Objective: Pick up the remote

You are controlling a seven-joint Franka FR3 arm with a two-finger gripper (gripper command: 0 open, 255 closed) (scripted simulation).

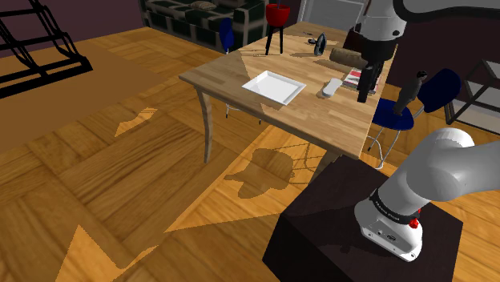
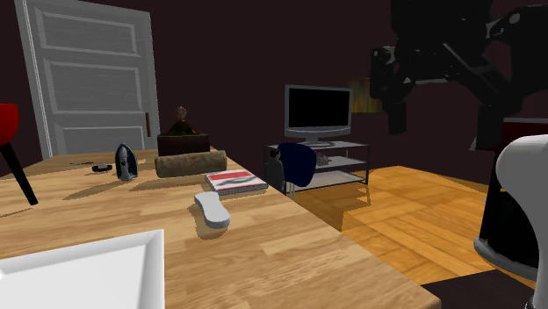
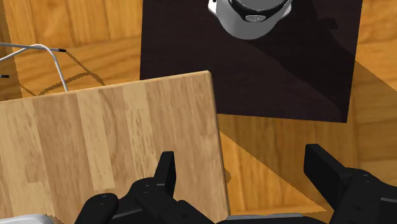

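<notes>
Pale remote [image 2: 212, 211] on wooden table [image 2: 290, 255], between white tray [image 2: 88, 272] and red-covered book [image 2: 235, 181].

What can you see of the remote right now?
The remote is a plain light-grey, slim oblong with rounded ends; no buttons show. It lies flat on the wooden table, between the white tray and a red-and-white book, apparently touching neither. The open gripper hangs over the table's edge, clear of it.
</notes>
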